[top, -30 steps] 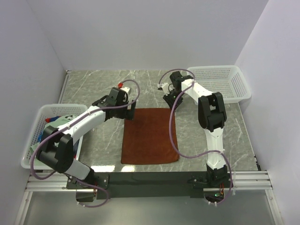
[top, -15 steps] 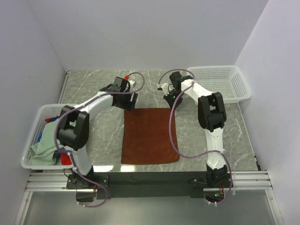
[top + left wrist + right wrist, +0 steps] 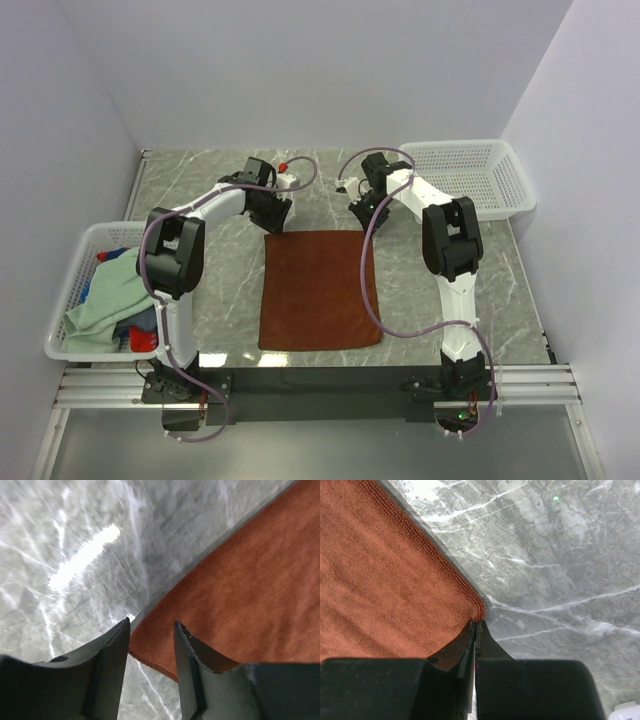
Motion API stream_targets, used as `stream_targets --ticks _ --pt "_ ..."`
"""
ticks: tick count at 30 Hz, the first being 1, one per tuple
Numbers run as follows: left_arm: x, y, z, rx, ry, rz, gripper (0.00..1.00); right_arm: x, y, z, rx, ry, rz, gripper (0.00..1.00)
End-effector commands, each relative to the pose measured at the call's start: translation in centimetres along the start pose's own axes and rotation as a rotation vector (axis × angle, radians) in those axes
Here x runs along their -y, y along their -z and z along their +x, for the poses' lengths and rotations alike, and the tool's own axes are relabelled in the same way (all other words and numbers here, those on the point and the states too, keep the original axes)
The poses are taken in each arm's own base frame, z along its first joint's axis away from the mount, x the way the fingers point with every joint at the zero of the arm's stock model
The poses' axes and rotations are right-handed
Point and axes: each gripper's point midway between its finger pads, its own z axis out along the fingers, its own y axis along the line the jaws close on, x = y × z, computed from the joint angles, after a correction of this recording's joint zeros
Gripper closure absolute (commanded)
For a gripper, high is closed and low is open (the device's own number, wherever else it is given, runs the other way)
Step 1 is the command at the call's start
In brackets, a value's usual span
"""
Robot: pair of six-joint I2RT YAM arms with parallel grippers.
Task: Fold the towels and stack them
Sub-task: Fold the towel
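A rust-brown towel (image 3: pixel 320 290) lies flat in the middle of the marble table. My left gripper (image 3: pixel 275 222) is down at its far-left corner. In the left wrist view the jaws (image 3: pixel 151 630) stand part open astride that corner of the towel (image 3: pixel 240 580), with a gap on both sides. My right gripper (image 3: pixel 362 222) is at the far-right corner. Its fingertips (image 3: pixel 476 622) are pressed together right at the tip of the towel (image 3: pixel 380 580). More towels, a mint-green one (image 3: pixel 105 300) on top, lie heaped in the left basket (image 3: pixel 70 270).
An empty white mesh basket (image 3: pixel 520 180) stands at the far right of the table. Grey walls close in the back and both sides. The arm bases sit on the black rail at the near edge.
My left arm has come down at the towel's far-left corner, and its jaws have narrowed. My right gripper has shut at the far-right corner.
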Motion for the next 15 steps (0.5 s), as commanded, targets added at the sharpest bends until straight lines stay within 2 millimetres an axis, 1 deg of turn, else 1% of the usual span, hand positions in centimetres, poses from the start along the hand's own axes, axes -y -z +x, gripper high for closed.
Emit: stream_targets --ticks 1,5,10,15 --pt "-0.2 0.4 -0.6 0.010 -0.041 0.030 0.56 -0.5 -0.2 0.3 -0.003 0.001 -0.008 1.00" --pt "-0.8 0.6 -0.4 0.014 -0.038 0.021 0.59 -0.7 -0.2 0.4 -0.008 0.000 -0.010 1.00" --pt "-1.1 0.2 0.4 -0.010 -0.031 0.018 0.60 -0.6 -0.1 0.4 -0.011 -0.005 -0.005 1.00" --pt "-1.6 -0.4 1.7 -0.049 -0.019 0.002 0.61 -0.7 -0.1 0.5 -0.016 -0.006 -0.004 1.00"
